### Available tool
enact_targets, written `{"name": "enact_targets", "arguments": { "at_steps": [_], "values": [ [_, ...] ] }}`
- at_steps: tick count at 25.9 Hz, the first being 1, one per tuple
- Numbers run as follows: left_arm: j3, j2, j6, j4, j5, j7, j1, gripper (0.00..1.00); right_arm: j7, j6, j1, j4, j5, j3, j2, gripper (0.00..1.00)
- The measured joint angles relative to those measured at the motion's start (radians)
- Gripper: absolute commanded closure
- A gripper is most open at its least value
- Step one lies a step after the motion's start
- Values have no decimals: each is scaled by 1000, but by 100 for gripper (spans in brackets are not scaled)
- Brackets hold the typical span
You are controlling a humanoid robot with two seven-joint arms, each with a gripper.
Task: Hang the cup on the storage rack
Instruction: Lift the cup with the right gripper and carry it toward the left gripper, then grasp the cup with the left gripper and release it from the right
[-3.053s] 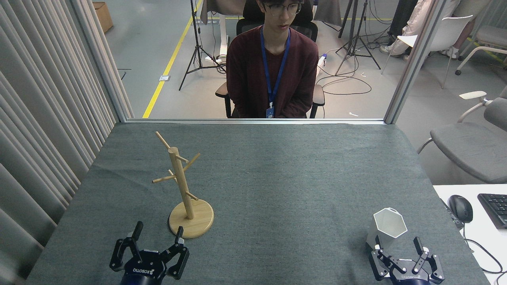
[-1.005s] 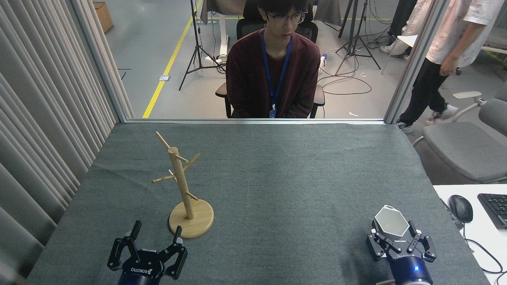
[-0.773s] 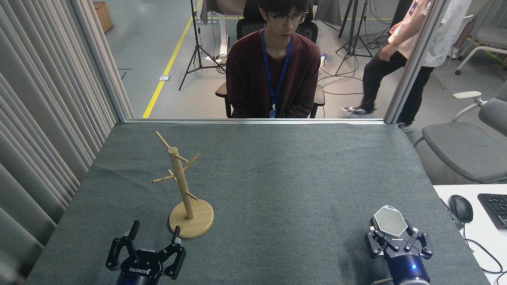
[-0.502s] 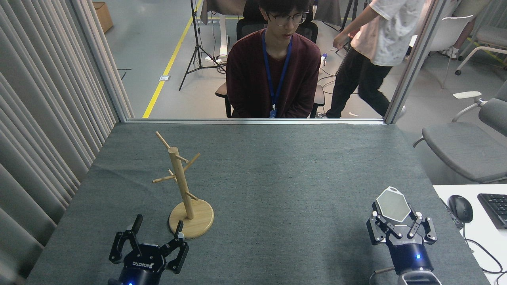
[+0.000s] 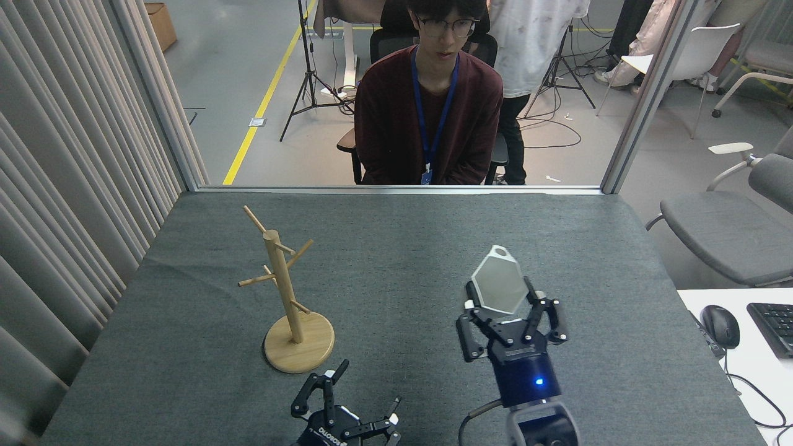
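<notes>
Here the right gripper [image 5: 503, 303] has its fingers [image 5: 468, 331] clamped on the cup [image 5: 497, 287], which sits between them above the grey table [image 5: 403, 260], its hexagonal face turned up and its pierced tab pointing away from the fingers. The left gripper [image 5: 359, 396] is low at the near edge, its 2 fingers [image 5: 322, 384] apart around nothing. The storage rack [image 5: 286, 297] stands upright on its disc base, beyond and left of the left fingers, well apart from the cup. A person [image 5: 430, 99] sits beyond the table.
</notes>
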Motion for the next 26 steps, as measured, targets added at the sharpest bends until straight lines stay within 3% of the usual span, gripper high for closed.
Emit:
{"name": "enact_targets", "arguments": {
  "at_steps": [3, 7, 18, 26],
  "values": [
    [-22, -33, 3, 30, -30, -2, -22, 0, 2, 6, 30, -29, 72, 85, 53, 37],
    [-29, -51, 6, 46, -40, -4, -44, 0, 4, 29, 65, -46, 122, 169, 80, 37],
    [-24, -59, 28, 63, -42, -5, -69, 0, 8, 34, 175, -91, 145, 220, 80, 36],
    [-21, -64, 33, 41, -35, -5, -85, 0, -2, 38, 206, -92, 167, 254, 75, 36]
  ]
}}
